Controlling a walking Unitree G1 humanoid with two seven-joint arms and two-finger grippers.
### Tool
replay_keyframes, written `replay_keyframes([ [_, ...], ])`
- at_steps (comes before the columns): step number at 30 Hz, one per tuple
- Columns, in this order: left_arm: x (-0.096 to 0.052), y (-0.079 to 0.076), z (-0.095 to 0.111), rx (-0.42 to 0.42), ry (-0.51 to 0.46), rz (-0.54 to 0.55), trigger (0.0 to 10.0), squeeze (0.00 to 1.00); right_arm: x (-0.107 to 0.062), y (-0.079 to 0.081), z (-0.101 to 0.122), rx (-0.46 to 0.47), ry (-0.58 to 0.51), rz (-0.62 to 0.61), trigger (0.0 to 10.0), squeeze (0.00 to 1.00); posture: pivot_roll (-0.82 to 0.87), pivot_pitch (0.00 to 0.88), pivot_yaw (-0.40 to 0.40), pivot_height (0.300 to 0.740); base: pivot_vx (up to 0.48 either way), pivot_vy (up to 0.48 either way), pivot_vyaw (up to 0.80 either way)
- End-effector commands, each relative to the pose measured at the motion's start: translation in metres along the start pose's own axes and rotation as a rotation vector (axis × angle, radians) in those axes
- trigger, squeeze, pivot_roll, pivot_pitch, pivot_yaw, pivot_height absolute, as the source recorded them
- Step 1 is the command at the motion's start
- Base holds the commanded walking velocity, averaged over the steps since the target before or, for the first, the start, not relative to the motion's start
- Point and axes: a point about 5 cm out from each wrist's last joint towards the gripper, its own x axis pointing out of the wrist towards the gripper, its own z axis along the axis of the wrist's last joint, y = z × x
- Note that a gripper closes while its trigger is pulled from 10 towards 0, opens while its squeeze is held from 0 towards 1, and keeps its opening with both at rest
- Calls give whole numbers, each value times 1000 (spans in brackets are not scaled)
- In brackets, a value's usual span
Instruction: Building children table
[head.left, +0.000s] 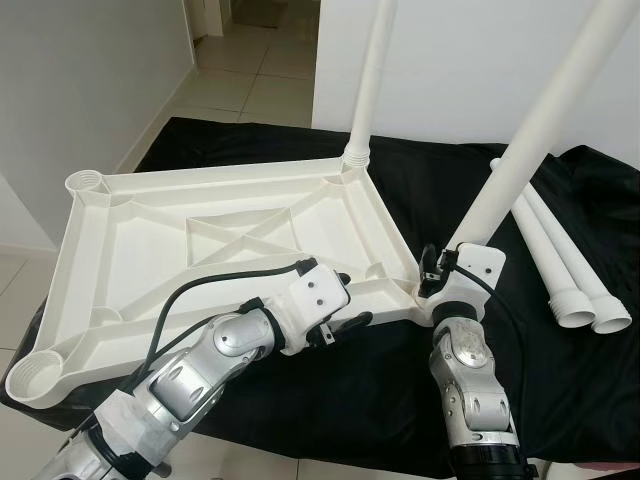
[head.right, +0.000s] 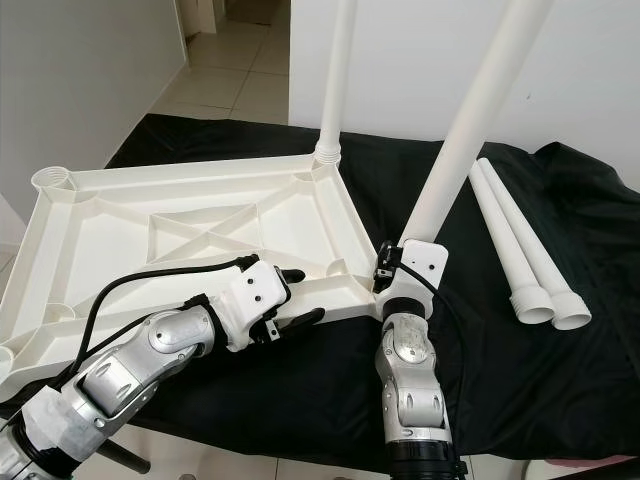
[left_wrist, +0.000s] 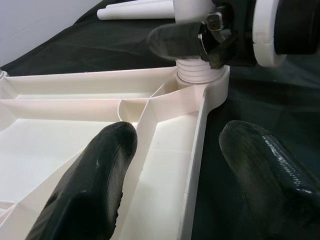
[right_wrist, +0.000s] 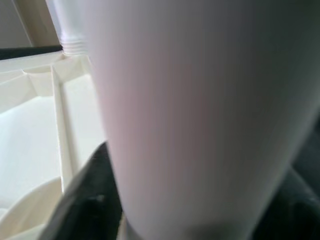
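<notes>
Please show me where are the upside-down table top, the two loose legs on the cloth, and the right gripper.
table top (head.left: 150, 235), left eye view, on a flat inner panel.
loose legs (head.left: 560, 265), left eye view, on the shaft of one.
right gripper (head.left: 432, 272), left eye view, at the fingers around the leg's base.

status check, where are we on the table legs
Left tool open, straddling tabletop near rim. Right tool shut on second leg at near corner socket. Far leg seated. Two spare legs on cloth.
</notes>
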Motion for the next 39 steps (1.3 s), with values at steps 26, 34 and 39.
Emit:
replay_keyframes([
  [26, 0, -7, -3, 16, 19, -156, 10000, 0, 4, -38, 0, -102, -72, 474, 10000, 0, -53, 0, -37, 740, 0, 0, 0],
  [34, 2, -5, -2, 21, 20, -157, 10000, 0, 13, -37, 3, -128, -83, 646, 10000, 0, -60, 0, -31, 740, 0, 0, 0],
  [39, 3, -5, -2, 24, 18, -155, 10000, 0, 23, -38, 1, -173, -73, 666, 78, 0, -55, 0, -38, 740, 0, 0, 0],
])
